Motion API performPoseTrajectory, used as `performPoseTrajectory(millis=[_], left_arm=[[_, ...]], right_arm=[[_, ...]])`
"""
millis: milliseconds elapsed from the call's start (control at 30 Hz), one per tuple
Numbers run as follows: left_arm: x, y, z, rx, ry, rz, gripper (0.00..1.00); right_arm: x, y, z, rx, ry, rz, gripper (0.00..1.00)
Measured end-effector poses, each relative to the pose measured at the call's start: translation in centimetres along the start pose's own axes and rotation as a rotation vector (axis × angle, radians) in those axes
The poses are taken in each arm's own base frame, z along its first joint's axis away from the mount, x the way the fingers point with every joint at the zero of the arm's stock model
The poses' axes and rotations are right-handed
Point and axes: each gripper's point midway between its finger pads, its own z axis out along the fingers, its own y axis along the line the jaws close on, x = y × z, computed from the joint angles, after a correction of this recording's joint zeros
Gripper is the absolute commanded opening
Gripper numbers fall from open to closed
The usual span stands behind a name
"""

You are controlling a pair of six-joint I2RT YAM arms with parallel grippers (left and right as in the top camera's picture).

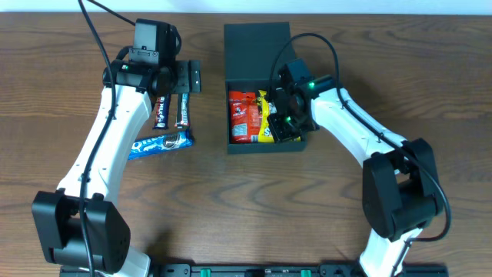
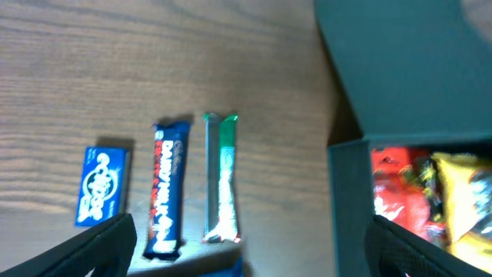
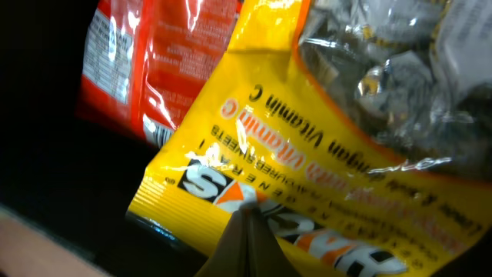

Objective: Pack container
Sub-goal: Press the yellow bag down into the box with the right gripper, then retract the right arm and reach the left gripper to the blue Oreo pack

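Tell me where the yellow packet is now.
In the overhead view, the yellow packet lies inside the container, just right of the red packet, under the right gripper.

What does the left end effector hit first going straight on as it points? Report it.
Probably the green-and-silver snack bar, lying on the table between the fingers of the open left end effector; the dark blue bar lies just beside it. Depth is unclear.

Dark brown wood-grain tabletop (image 1: 246, 215) under soft, even light; a pale strip (image 1: 384, 6) runs beyond its far edge, a black rail (image 1: 254, 270) along its near edge
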Motion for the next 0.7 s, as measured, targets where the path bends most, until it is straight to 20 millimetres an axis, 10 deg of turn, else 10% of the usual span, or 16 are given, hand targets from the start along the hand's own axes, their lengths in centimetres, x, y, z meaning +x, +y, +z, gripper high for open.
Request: performPoseTrajectory(millis=[333,533,700], left_arm=[[2.5,1.8,-0.2,-0.081,0.11,0.248,0.95],[5.5,2.4,-0.8,-0.071,0.245,0.439,0.95],[6.7,2.8,-1.1,-0.105,0.289,0.252,0.96]], right_arm=[[-6.9,2.8,-8.8,-0.009,-0.226,-0.071,0.87],[-9.4,3.9,-16.5,-0.001,-0.445,-0.135,0.94],[-9.7,3.2,-20.1,0.016,-0.54,-0.128,0.94]])
